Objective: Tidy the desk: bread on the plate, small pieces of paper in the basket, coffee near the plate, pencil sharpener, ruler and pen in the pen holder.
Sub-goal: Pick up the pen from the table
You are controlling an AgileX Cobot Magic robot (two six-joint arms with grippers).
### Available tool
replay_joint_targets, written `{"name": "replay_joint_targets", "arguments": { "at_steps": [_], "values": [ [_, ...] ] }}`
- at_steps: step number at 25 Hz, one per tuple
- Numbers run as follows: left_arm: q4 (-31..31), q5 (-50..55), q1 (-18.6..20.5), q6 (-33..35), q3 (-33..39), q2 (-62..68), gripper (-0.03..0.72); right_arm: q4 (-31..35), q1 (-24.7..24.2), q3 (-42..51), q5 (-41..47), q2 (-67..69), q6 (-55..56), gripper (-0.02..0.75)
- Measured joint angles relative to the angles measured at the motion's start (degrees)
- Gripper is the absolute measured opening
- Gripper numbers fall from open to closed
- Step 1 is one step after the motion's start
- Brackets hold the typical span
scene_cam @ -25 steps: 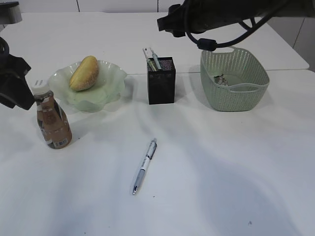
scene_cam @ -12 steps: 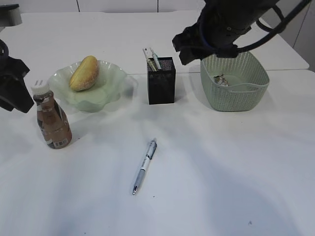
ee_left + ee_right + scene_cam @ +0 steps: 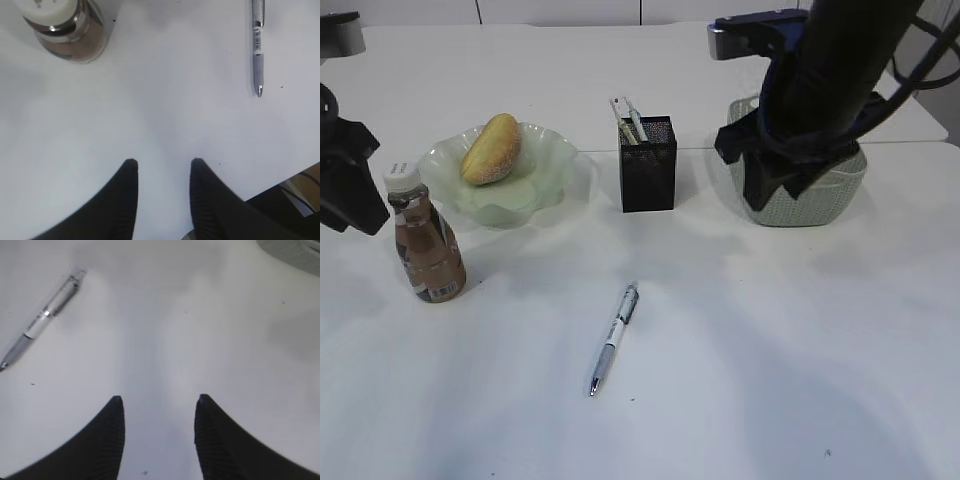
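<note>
since only the pen (image 3: 614, 339) lies loose, i hang the right gripper (image 3: 157, 405) above the desk (image 3: 770, 350), jaws apart and empty. the left gripper (image 3: 161, 167) is also part open, holding nothing.

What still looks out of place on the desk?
Only the pen: it lies loose on the bare desk, in front of the pen holder, not in it. The bread sits on the plate, the coffee stands upright beside it.
</note>
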Motion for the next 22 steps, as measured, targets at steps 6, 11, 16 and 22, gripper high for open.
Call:
{"name": "replay_joint_targets", "arguments": {
  "at_steps": [6, 11, 16, 22],
  "values": [
    [-2.27, 0.16, -0.32, 0.0, 0.0, 0.0, 0.244, -5.9, -0.09, 0.0, 2.24, -1.9, 1.83, 0.372],
    [-2.38, 0.16, -4.96, 0.1, 0.0, 0.0, 0.244, -4.02, -0.09, 0.0, 2.48, -7.85, 0.76, 0.364],
    [-2.02, -0.15, -11.84, -0.15, 0.0, 0.0, 0.244, -3.53, -0.09, 0.87, 2.81, -14.31, 0.76, 0.363],
    [-1.54, -2.62, -17.38, -3.96, 0.0, 0.0, 0.244, -2.36, -0.09, 11.33, 0.17, -25.23, 0.76, 0.361]
  ]
}}
